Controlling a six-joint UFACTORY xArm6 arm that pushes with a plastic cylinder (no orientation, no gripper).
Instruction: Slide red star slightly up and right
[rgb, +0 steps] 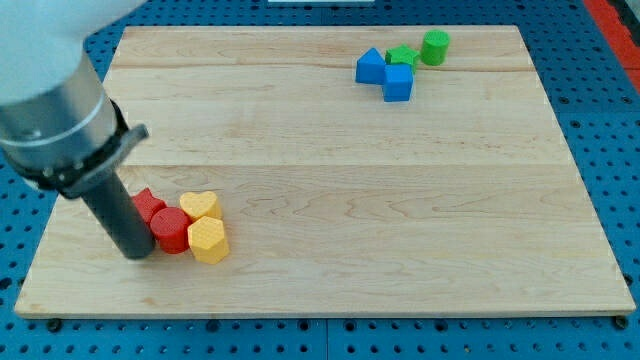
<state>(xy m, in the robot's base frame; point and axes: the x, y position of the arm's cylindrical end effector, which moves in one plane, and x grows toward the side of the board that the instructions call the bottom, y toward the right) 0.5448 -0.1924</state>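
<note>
The red star (148, 205) lies near the board's lower left, partly hidden behind my rod. My tip (138, 252) rests on the board just left of and below the star, touching or nearly touching it. A red cylinder (169, 230) sits right of the tip, against the star. A yellow heart (201, 207) and a yellow hexagon (208, 241) stand right of the red cylinder, touching it.
At the view's top right is a cluster: a blue triangular block (371, 66), a blue cube (398, 82), a green star (402, 56) and a green cylinder (435, 46). The wooden board (330, 180) lies on a blue perforated table; its left edge is close to my tip.
</note>
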